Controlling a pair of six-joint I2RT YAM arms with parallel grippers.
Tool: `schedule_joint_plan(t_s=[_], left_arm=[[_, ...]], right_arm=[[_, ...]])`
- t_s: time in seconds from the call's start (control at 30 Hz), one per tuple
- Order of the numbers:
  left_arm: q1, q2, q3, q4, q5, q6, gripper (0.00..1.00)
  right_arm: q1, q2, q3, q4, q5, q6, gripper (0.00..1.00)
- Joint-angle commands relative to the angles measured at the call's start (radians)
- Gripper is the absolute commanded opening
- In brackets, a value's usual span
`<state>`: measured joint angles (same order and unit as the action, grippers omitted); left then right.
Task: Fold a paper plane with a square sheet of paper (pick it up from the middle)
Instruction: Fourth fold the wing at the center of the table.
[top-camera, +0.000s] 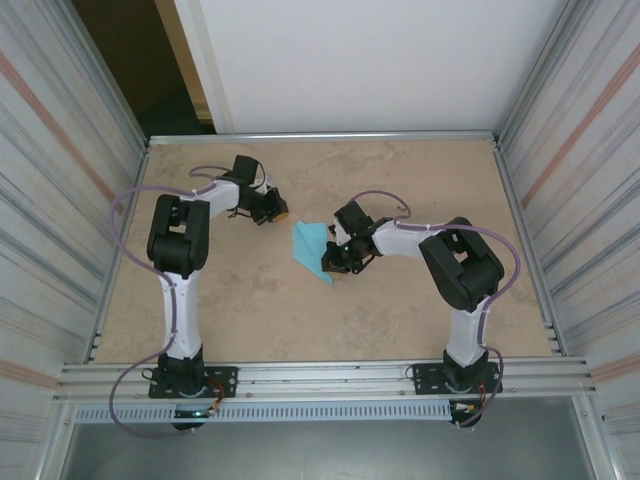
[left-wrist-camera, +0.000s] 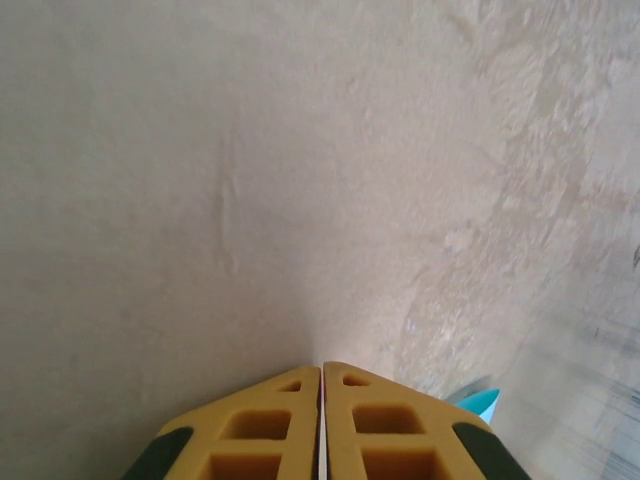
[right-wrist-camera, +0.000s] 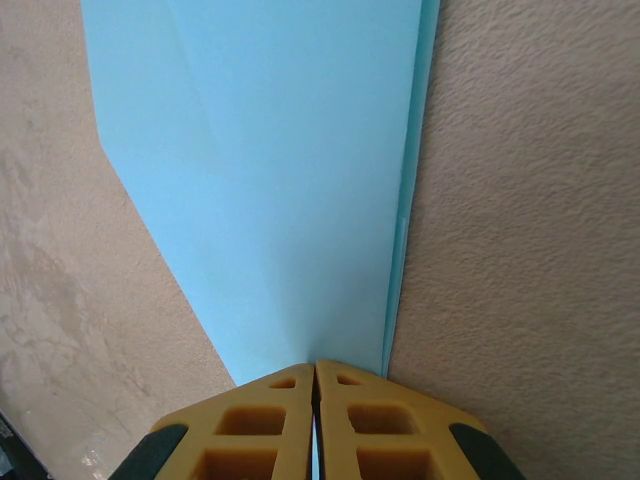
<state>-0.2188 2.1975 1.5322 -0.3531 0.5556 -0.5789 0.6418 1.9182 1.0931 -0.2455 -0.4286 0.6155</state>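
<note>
Right gripper (top-camera: 333, 265): sits just right of centre in the overhead frame, at the lower, pointed end of the paper plane (top-camera: 310, 242). In its wrist view the right gripper (right-wrist-camera: 316, 365) has both yellow fingers (right-wrist-camera: 265, 425) pressed together, the tips meeting at the bottom centre of the frame, directly over the narrow end of the plane. Whether a layer of paper is caught between them cannot be told.

Paper plane (right-wrist-camera: 290, 170): light blue, lying flat on the worktop (right-wrist-camera: 520, 200). It is broad at the top of the wrist frame and tapers toward the fingertips. A long straight folded edge runs down its right side, and faint creases cross its face. Overhead it reads as a kite-like shape, with its point directed to the lower right.

Left gripper (top-camera: 278, 212): upper left of centre overhead, near the plane but apart from it. In its wrist view the left gripper (left-wrist-camera: 322, 368) is closed, finger against finger, holding nothing, above the bare beige worktop (left-wrist-camera: 250, 180). A small blue corner of the plane (left-wrist-camera: 478, 402) shows at the lower right of that frame.

Worktop (top-camera: 400, 180): mottled beige, bordered by a metal frame.
</note>
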Motion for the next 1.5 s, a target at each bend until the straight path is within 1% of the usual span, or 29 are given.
schedule_joint_plan(t_s=[0.0,0.1,0.2,0.27,0.33,0.47,0.53,0.7,0.93,1.0,1.07,1.13,1.17,1.23,1.47], left_arm=[[-0.015,-0.093,-0.034,0.045,0.007,0.019,0.11],[-0.042,-0.207,-0.140,0.141,0.032,-0.021,0.11],[-0.096,-0.247,-0.234,0.219,0.084,-0.069,0.11],[-0.136,-0.247,-0.273,0.243,0.104,-0.081,0.11],[-0.173,-0.234,-0.288,0.238,0.112,-0.073,0.11],[-0.215,-0.193,-0.262,0.159,0.058,-0.038,0.11],[-0.220,-0.177,-0.258,0.153,0.055,-0.038,0.10],[-0.224,-0.151,-0.262,0.119,0.003,-0.032,0.10],[-0.225,-0.114,-0.255,0.083,-0.051,-0.030,0.09],[-0.224,-0.108,-0.251,0.069,-0.066,-0.031,0.09],[-0.225,-0.108,-0.250,0.060,-0.078,-0.033,0.08],[-0.224,-0.108,-0.250,0.055,-0.082,-0.035,0.08],[-0.225,-0.081,-0.252,0.055,-0.082,-0.037,0.08],[-0.224,-0.079,-0.251,0.052,-0.086,-0.042,0.08],[-0.226,-0.068,-0.246,0.024,-0.115,-0.045,0.08]], right_arm=[[0.015,0.074,-0.050,-0.206,0.110,-0.034,0.10],[0.015,0.068,-0.047,-0.191,0.093,-0.031,0.10],[0.013,0.067,-0.046,-0.180,0.077,-0.028,0.10],[0.011,0.065,-0.046,-0.175,0.070,-0.028,0.10],[0.008,0.060,-0.051,-0.167,0.061,-0.026,0.10],[0.000,0.042,-0.063,-0.139,0.032,-0.023,0.10],[-0.004,0.035,-0.063,-0.130,0.019,-0.022,0.10],[-0.014,0.016,-0.063,-0.103,-0.006,-0.013,0.10],[-0.037,-0.067,-0.043,-0.011,-0.090,0.031,0.12],[-0.044,-0.105,-0.035,0.006,-0.090,0.047,0.14],[-0.054,-0.156,-0.039,0.037,-0.077,0.071,0.19],[-0.058,-0.193,-0.044,0.064,-0.060,0.089,0.20],[-0.057,-0.204,-0.046,0.077,-0.054,0.094,0.20],[-0.051,-0.200,-0.040,0.084,-0.049,0.101,0.19],[-0.010,-0.100,0.004,0.065,-0.043,0.106,0.11]])
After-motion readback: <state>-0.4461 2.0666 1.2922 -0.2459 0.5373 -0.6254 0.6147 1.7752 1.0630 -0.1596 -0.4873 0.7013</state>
